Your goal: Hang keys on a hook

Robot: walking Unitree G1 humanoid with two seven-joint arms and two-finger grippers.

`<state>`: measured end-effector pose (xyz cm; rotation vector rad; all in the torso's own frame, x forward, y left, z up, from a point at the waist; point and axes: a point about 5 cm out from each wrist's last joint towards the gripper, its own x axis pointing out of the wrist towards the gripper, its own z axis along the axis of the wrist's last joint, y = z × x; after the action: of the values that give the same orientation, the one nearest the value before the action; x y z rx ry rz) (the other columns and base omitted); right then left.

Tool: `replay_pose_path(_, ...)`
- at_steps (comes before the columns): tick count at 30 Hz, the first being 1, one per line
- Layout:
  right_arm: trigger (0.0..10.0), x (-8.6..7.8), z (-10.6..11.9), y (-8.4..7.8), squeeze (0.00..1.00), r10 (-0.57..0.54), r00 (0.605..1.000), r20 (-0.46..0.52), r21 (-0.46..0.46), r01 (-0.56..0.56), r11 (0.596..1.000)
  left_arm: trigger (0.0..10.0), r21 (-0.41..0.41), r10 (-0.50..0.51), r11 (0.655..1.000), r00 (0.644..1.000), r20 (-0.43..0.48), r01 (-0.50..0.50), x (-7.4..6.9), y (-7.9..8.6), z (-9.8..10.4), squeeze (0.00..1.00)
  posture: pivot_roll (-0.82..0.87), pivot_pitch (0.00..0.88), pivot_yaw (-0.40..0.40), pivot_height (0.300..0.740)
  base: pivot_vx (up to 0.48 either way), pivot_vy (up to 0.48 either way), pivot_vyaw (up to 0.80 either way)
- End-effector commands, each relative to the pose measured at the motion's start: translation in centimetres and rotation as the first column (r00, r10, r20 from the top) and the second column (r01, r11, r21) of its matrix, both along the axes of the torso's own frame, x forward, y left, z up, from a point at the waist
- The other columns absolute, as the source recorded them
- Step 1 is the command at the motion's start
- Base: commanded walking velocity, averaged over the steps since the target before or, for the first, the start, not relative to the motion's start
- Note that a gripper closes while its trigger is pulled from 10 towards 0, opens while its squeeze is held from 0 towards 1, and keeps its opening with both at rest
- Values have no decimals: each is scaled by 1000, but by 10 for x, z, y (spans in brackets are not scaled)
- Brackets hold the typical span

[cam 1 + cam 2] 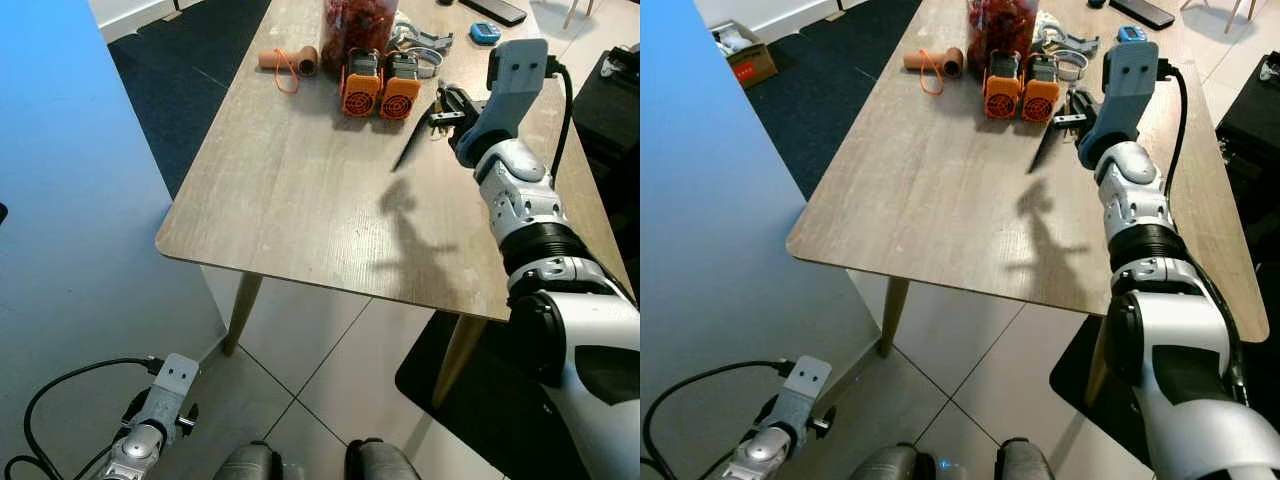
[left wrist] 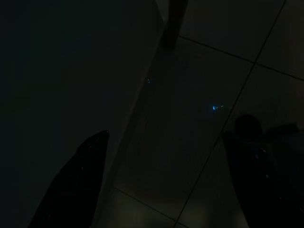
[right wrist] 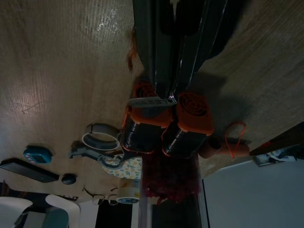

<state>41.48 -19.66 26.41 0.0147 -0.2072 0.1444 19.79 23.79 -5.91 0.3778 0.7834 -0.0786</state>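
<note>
My right arm reaches out over the wooden table (image 1: 300, 190). Its right gripper (image 1: 445, 97) hovers above the tabletop, just short of two orange-and-black devices (image 1: 380, 88). In the right wrist view the right gripper (image 3: 153, 99) has its fingers pressed together, with a small flat grey metal piece (image 3: 137, 101) that looks like a key crosswise at the tips. No hook can be made out. My left arm (image 1: 150, 420) hangs idle low beside a blue wall; the dark left wrist view shows its fingers (image 2: 76, 185) spread apart over floor tiles.
At the table's far end stand a jar of red contents (image 1: 355, 25), a cardboard tube with an orange band (image 1: 290, 60), a grey clip (image 1: 425, 45), a small blue item (image 1: 485, 33) and a black remote (image 1: 497, 8). A blue wall (image 1: 70, 200) is at my left, dark furniture (image 1: 610, 100) at my right.
</note>
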Motion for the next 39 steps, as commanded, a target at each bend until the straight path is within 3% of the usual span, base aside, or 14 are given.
replay_pose_path(1, 10000, -1, -9, 1, 0, 6, 999, -33, 15, -5, 1000, 10000, -10, 12, 1000, 1000, -19, -13, -7, 1, -4, 243, 58, 186, -36, 740, 0, 0, 0)
replay_pose_path(5, 10000, -2, -32, 24, 0, 116, 986, -116, 0, -117, 993, 10000, -10, 11, 1000, 1000, -24, -11, -8, 2, -4, 243, 58, 186, -35, 740, 0, 0, 0)
replay_pose_path(10, 10000, -10, -51, 71, 0, 391, 903, -177, 10, -396, 918, 10000, -9, 10, 1000, 1000, -26, -11, -9, 3, -4, 243, 62, 183, -36, 740, 0, 0, 0)
replay_pose_path(13, 10000, -12, -53, 77, 0, 425, 887, -182, 11, -431, 902, 10000, -9, 11, 1000, 1000, -26, -11, -9, 3, -4, 239, 64, 182, -38, 740, 0, 0, 0)
replay_pose_path(14, 10000, -22, -59, 93, 0, 539, 817, -203, -9, -552, 834, 10000, -12, 14, 1000, 1000, -24, -14, -9, 4, -3, 247, 67, 178, -41, 740, 0, 0, 0)
replay_pose_path(19, 10000, -38, -70, 102, 0, 639, 731, -240, -17, -661, 750, 10000, -24, 14, 1000, 1000, -24, -14, -9, 4, -4, 239, 65, 173, -40, 740, 0, 0, 0)
replay_pose_path(23, 10000, -44, -73, 100, 0, 653, 715, -251, -18, -677, 736, 10000, -29, 11, 1000, 1000, -26, -11, -10, 3, -4, 239, 63, 170, -39, 740, 0, 0, 0)
replay_pose_path(25, 10000, -44, -72, 95, 0, 634, 734, -243, -24, -657, 753, 10000, -30, 9, 1000, 1000, -26, -10, -10, 3, -4, 235, 61, 169, -36, 740, 0, 0, 0)
replay_pose_path(28, 10000, -30, -54, 67, 0, 461, 877, -132, 6, -465, 885, 10000, -31, 5, 999, 1000, -26, -6, -8, 1, -4, 235, 61, 169, -35, 740, 0, 0, 0)
replay_pose_path(29, 10000, -30, -54, 67, 0, 461, 877, -132, 6, -465, 885, 10000, -31, 5, 999, 1000, -26, -6, -8, 1, -4, 235, 61, 169, -35, 740, 0, 0, 0)
replay_pose_path(31, 10000, -21, -26, 36, 0, 268, 963, 7, 108, -268, 957, 10000, -31, 4, 1000, 1000, -22, -5, -6, 1, -3, 235, 60, 169, -35, 740, 0, 0, 0)
replay_pose_path(34, 10000, -21, -15, 28, 0, 254, 967, 29, 103, -255, 961, 10000, -30, 3, 1000, 1000, -21, -4, -6, 1, -3, 235, 63, 172, -33, 740, 0, 0, 0)
replay_pose_path(37, 10000, -28, 7, 19, 0, 281, 959, 50, -55, -278, 959, 10000, -30, 5, 1000, 1000, -19, -5, -5, 1, -2, 235, 66, 174, -38, 740, 0, 0, 0)
replay_pose_path(39, 10000, -23, 18, -13, 0, 79, 994, 71, 76, -85, 994, 10000, -31, 12, 999, 1000, -17, -12, -6, 2, -2, 235, 67, 174, -39, 740, 0, 0, 0)
